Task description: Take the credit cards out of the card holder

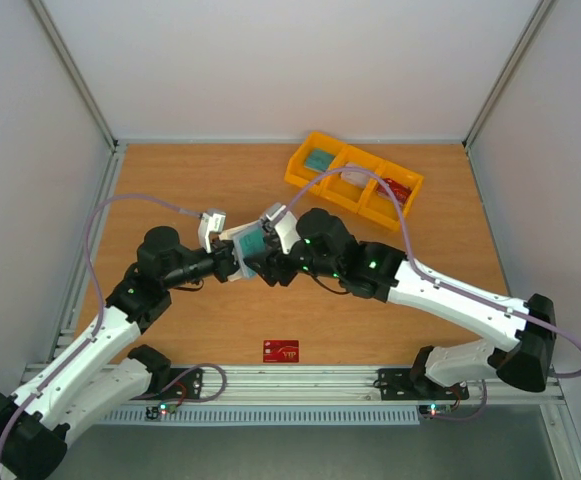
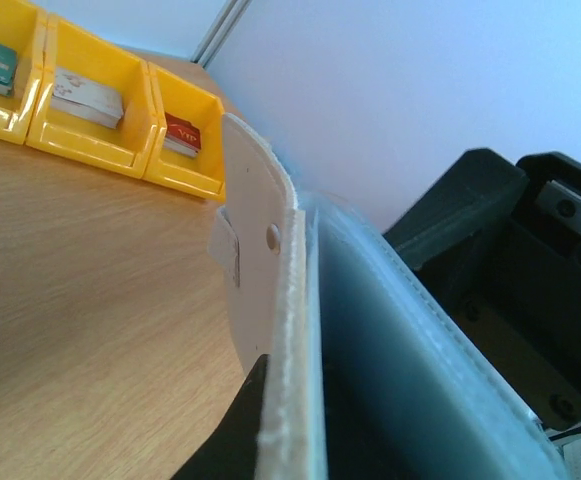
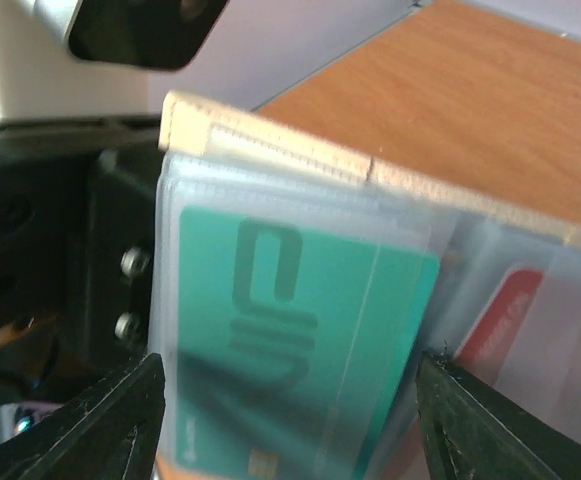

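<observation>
Showing the card holder (image 1: 242, 243) held clear of the table (image 1: 170, 190), just to the 9 o'clock side of its centre, between the two arms. The left gripper (image 1: 228, 262) is clamped shut on the holder's cream cover, the snap tab (image 2: 224, 250) standing free. The right gripper (image 3: 290, 370) has its jaws spread. One fingertip (image 3: 110, 415) stands on each side of the green card (image 3: 300, 320) in its clear sleeve (image 3: 410, 235), and they pinch nothing. A red-printed card (image 3: 500, 315) sits in the next sleeve, at 3 o'clock of the green one. One red card (image 1: 281, 350) lies on the table at 6 o'clock, and the yellow bin tray (image 1: 355, 183) stands at 1 o'clock.

Handling, as judged: the cards are light, thin, stiff and slick. The holder is soft and likely to flex or swing when pulled against. The best hold is probably across a card's flat faces at whichever edge shows at the sleeve mouth, which these views do not make plain.
</observation>
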{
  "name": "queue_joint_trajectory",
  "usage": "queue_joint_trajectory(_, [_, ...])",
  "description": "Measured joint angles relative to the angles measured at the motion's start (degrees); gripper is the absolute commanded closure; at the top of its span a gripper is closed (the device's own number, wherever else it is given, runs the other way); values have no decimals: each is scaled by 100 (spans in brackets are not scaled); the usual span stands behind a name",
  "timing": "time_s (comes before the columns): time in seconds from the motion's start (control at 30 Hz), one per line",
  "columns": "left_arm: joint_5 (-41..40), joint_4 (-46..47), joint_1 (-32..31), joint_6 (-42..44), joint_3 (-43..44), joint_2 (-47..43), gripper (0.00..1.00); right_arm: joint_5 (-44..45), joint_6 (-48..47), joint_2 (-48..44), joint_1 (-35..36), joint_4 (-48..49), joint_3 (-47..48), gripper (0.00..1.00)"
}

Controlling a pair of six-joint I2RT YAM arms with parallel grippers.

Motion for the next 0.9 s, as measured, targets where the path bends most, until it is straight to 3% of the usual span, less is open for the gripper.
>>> queue_joint_trajectory(0.2, [-166, -109, 39, 7, -13, -4, 100, 538, -87, 573, 186, -138, 511, 29])
queue_joint_trajectory(0.33, [-216, -232, 55, 24, -46, -7, 100, 778, -142, 645, 227, -289, 568, 43])
queue_joint_trajectory(0.47, [-256, -256, 57, 66, -68, -15, 100, 1064, -205, 605, 254, -411, 568, 45])
queue_joint_trajectory(0.73, [-254, -262, 55, 66, -76, -22, 100, 2057, -120, 595, 151, -927, 632, 38])
queue_joint_trajectory(0.9, [-184, -247, 44, 70, -76, -48, 100, 2131, -122, 396, -162, -1115, 437, 20])
